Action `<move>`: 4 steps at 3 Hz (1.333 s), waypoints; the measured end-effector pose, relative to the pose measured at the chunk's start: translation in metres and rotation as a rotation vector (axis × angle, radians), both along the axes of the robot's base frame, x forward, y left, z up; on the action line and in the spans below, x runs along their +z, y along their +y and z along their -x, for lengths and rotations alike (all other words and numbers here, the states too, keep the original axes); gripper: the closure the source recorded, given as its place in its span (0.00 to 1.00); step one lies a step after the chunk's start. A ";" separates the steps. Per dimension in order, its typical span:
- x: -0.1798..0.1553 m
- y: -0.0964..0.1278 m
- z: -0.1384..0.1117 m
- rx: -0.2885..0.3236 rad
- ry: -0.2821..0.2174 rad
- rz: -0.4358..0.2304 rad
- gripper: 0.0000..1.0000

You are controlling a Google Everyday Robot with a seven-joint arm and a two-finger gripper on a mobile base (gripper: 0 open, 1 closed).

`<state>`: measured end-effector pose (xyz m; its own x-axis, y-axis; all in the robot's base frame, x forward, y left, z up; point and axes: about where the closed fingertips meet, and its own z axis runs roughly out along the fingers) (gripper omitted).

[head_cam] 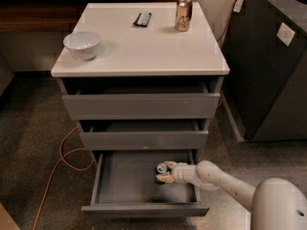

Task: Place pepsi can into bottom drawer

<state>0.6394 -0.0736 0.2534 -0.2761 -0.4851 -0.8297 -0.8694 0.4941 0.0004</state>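
Observation:
The bottom drawer (pixel 110 181) is pulled out wide, a shallow grey tray below two other grey drawers. My gripper (pixel 166 172) reaches in from the right, low inside the drawer near its right side. Its tan fingers (pixel 169 164) sit on either side of the pepsi can (pixel 161 168), a small dark can with a silver top. The can is down in the drawer, and whether it rests on the drawer floor I cannot tell. The gripper looks shut on the can.
The white cabinet top (pixel 144 47) carries a white bowl (pixel 82 44), a dark flat object (pixel 142 19) and a gold can (pixel 183 14). An orange cable (pixel 62 157) lies on the floor at the left. A dark cabinet (pixel 273 71) stands at the right.

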 end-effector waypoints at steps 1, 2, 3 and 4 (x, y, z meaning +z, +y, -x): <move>0.000 0.003 0.001 0.014 0.000 -0.021 1.00; -0.008 0.017 -0.002 0.046 -0.007 -0.040 1.00; -0.026 0.038 -0.008 0.090 -0.002 -0.032 1.00; -0.036 0.048 -0.010 0.110 0.004 -0.025 1.00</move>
<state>0.6496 -0.0258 0.2178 -0.2252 -0.4921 -0.8409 -0.9185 0.3952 0.0146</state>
